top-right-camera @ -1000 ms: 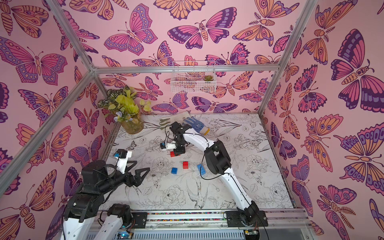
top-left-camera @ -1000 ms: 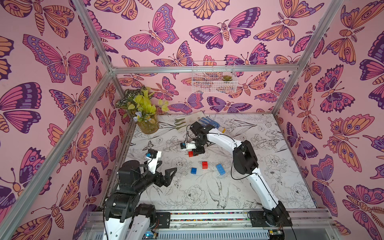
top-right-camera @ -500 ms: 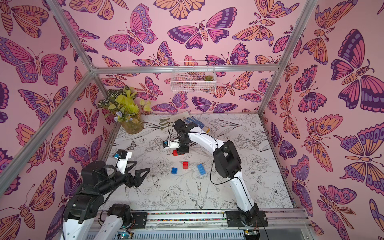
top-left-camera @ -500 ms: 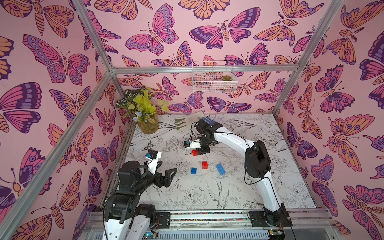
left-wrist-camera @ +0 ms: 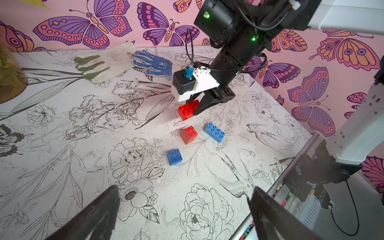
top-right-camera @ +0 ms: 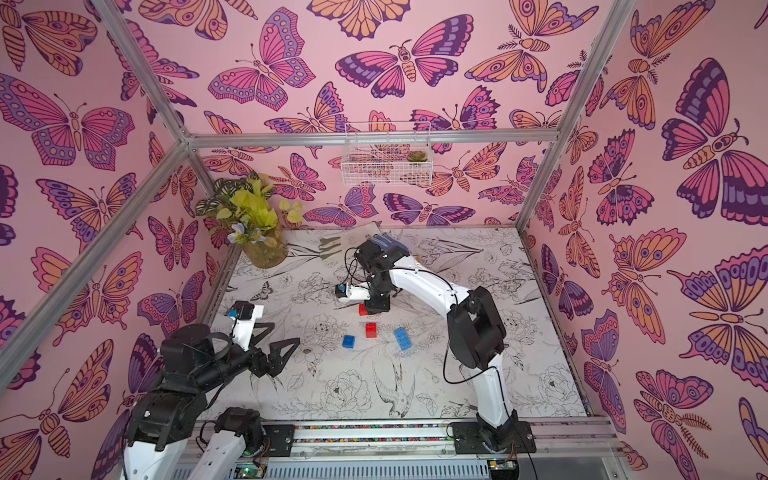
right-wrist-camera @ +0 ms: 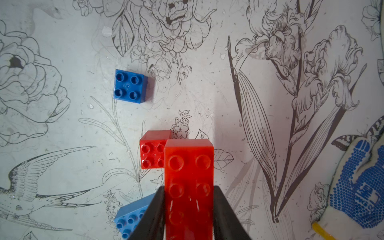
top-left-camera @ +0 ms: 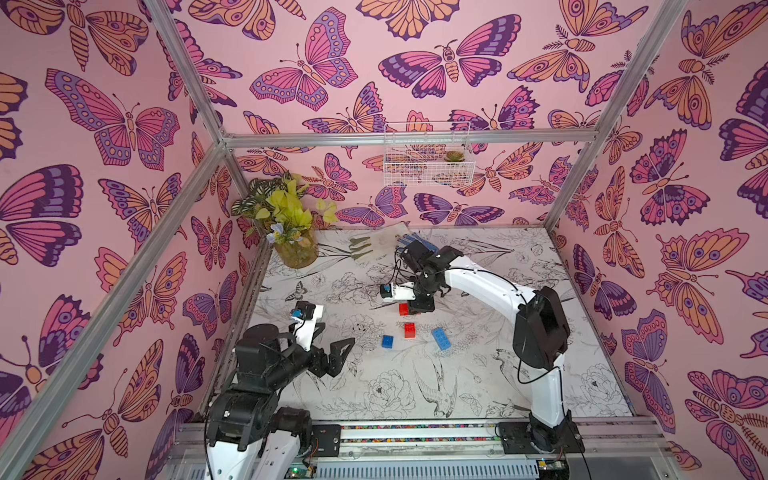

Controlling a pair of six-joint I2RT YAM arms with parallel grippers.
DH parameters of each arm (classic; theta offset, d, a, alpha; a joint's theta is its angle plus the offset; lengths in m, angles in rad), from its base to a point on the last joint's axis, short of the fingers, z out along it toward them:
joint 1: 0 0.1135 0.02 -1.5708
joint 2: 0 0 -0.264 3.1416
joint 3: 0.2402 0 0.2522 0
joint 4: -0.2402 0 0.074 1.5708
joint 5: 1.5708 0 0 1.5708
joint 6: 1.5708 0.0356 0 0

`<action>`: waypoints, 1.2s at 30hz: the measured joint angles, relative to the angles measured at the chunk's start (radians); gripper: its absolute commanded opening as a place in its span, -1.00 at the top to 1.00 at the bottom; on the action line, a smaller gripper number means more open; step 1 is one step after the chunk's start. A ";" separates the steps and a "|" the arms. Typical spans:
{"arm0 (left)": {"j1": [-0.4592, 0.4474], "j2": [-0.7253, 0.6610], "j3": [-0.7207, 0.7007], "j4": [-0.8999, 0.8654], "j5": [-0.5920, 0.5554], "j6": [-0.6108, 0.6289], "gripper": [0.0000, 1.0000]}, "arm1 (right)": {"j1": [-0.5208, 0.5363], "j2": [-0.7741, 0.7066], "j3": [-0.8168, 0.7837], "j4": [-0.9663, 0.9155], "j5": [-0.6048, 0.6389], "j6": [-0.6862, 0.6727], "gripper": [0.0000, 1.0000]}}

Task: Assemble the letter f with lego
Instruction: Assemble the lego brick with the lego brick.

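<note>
Since one second before, the right arm point(top-left-camera: 486, 286) carried the long red brick point(top-left-camera: 403, 308) slightly rightwards. My left gripper point(left-wrist-camera: 184, 188) had its fingers wide apart, empty. Next, the short blue brick point(top-left-camera: 387, 341) and short red brick point(top-left-camera: 410, 330) lay loose on the table point(top-left-camera: 353, 291). The right gripper point(right-wrist-camera: 189, 188) was clamped on the long red brick behind them; the long blue brick point(top-left-camera: 440, 338) lay rightmost.

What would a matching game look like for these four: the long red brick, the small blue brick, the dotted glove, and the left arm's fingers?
1 long red brick
2 small blue brick
3 dotted glove
4 left fingers

a wide open, empty
b clamped between the right fingers
c lying farthest back
d loose, studs up

Pairs: 1-b, 2-d, 3-c, 4-a
</note>
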 measured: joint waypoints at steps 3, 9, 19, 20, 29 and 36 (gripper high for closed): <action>0.000 0.000 0.000 0.000 0.000 0.000 -0.98 | 0.000 -0.061 -0.062 0.016 -0.001 0.013 0.47; 0.000 0.000 0.000 0.000 0.000 0.000 -0.98 | 0.000 -0.130 -0.173 0.077 -0.018 0.043 0.47; 0.000 0.000 -0.001 0.000 0.000 0.000 -0.98 | 0.000 -0.138 -0.271 0.171 -0.065 0.075 0.48; 0.000 0.000 -0.001 0.000 0.000 0.000 -0.98 | 0.000 -0.138 -0.272 0.176 -0.069 0.076 0.49; 0.000 0.000 -0.001 0.000 0.000 0.000 -0.98 | 0.000 -0.138 -0.277 0.212 -0.098 0.080 0.49; -0.007 -0.002 -0.010 0.002 0.001 0.000 -0.98 | 0.000 -0.138 -0.281 0.227 -0.103 0.083 0.49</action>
